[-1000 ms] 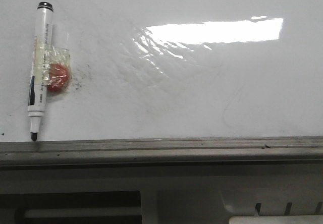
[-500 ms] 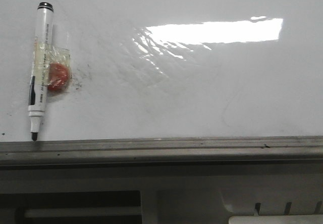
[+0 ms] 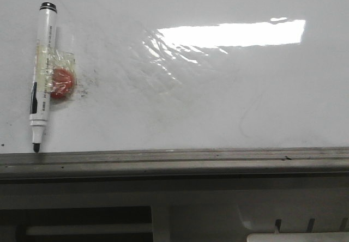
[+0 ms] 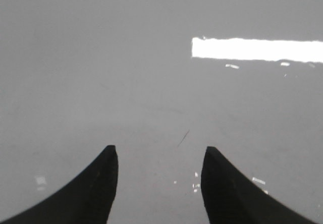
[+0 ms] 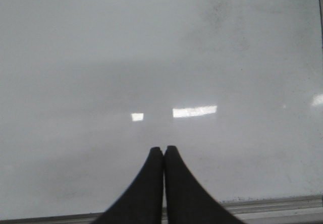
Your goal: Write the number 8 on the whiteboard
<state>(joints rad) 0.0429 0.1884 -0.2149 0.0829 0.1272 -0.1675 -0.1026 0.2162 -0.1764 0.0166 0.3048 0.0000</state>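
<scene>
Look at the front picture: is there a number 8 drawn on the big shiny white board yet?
No, the big shiny white board shows only glare and faint grey smudges, no black figure eight.

Only the fingers are showing. The left gripper [image 4: 159, 151] is showing two matte black fingers [image 4: 98, 188], each broad at the base and curving up to a blunt, squared tip. The right gripper [image 5: 163, 149] is showing the same black, hornlike fingers [image 5: 146, 183], smooth and unmarked, narrowing to rounded tips. No screws, cables or lettering are showing on either pair.
</scene>
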